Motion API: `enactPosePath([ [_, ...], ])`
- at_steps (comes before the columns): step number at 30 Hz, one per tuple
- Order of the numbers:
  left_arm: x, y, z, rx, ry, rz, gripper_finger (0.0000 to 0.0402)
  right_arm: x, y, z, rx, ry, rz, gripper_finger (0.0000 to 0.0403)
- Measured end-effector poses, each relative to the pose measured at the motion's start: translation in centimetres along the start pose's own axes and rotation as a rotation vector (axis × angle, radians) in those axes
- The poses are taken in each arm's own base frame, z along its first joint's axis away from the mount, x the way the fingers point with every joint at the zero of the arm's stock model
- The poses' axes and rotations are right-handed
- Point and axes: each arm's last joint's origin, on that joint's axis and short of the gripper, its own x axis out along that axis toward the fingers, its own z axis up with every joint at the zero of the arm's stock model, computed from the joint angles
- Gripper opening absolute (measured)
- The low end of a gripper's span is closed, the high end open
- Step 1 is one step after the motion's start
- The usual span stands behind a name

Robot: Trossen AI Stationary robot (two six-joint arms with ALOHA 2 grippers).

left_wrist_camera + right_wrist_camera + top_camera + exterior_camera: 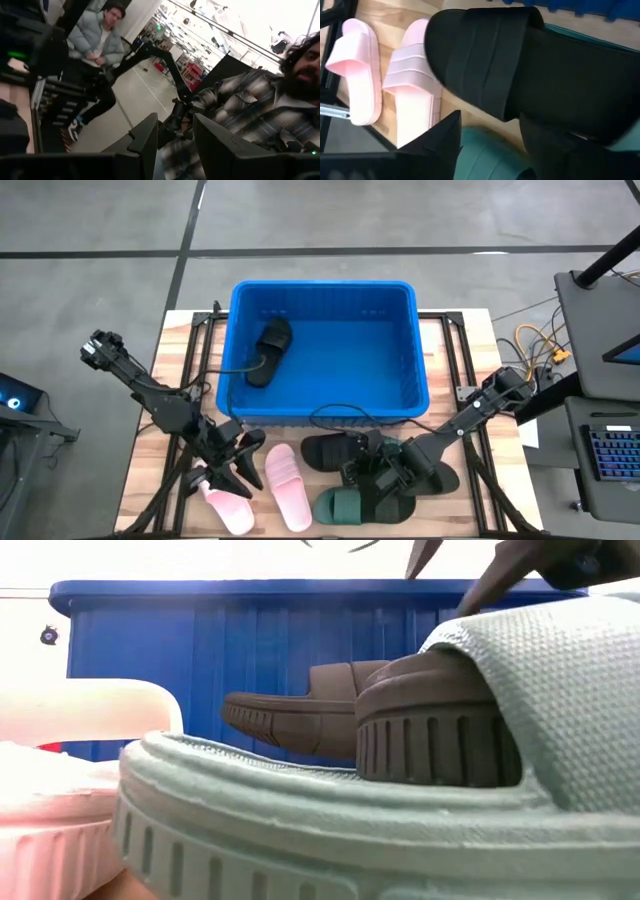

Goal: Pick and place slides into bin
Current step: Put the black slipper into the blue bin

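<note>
The blue bin (322,410) stands at the table's middle with one black slide (270,350) on its floor. Two pink slides (288,488) (352,75) lie on the table near the front. To their right lie black slides (335,450) (520,65) and dark green slides (345,505) (300,830). In the low view a black slide (430,720) rests partly on a green one. My right gripper (383,470) (490,122) slants down, open, over the black and green slides. My left gripper (238,468) (175,125) hangs above the pink slides, pointing level, partly open and empty. My right gripper has its fingers (545,145) at a black slide's edge (520,107), slanting down from the table's right. Whether they touch it I cannot tell.
The table's metal frame rails (190,330) run beside the bin. A black cable (340,415) loops over the bin's near wall. A keyboard (610,450) and equipment stand off the table's right. Two people (100,40) sit beyond the table.
</note>
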Motion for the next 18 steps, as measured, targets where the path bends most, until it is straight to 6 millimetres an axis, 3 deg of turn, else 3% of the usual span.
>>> enactPosePath([
  [8,0.1,-0.4,-1.5,-0.038,0.070,0.019,0.0109,0.4,0.1,0.4,0.010,0.021,-0.005,0.0221],
  [15,-0.5,0.6,-3.3,-0.069,0.091,0.392,0.0109,0.6,0.3,0.9,0.027,0.040,-0.003,0.0221],
  [18,-0.7,0.3,-3.8,-0.071,0.093,0.476,0.0109,0.6,0.3,0.9,0.029,0.047,0.001,0.0221],
])
